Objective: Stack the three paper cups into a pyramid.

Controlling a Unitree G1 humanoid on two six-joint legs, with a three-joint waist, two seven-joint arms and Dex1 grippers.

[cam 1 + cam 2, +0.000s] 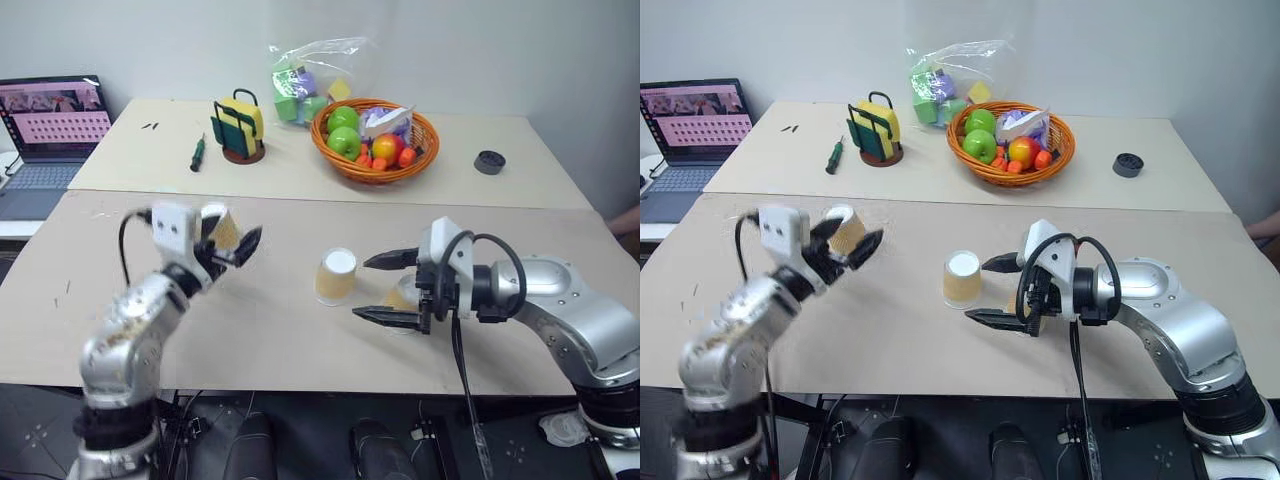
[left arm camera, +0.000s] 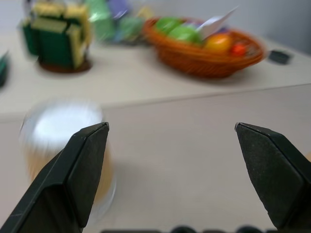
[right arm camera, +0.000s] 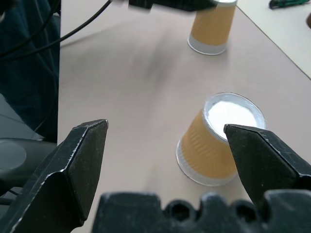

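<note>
Three tan paper cups stand upside down on the near table, white bases up. One cup (image 1: 337, 275) is in the middle, just ahead of my right gripper (image 1: 385, 288), which is open and points left. In the right wrist view this cup (image 3: 218, 141) sits between the fingers, nearer one finger (image 3: 265, 158). A second cup (image 1: 402, 293) is mostly hidden behind the right gripper. The third cup (image 1: 225, 230) stands at the left by my open left gripper (image 1: 232, 243). In the left wrist view that cup (image 2: 63, 141) is blurred, partly behind one finger (image 2: 80, 165).
On the far table stand an orange basket (image 1: 375, 165) of fruit, a sponge holder (image 1: 238, 128), a green screwdriver (image 1: 198, 153), a plastic bag of blocks (image 1: 305, 85) and a black round lid (image 1: 489, 161). A laptop (image 1: 55, 130) sits at the far left.
</note>
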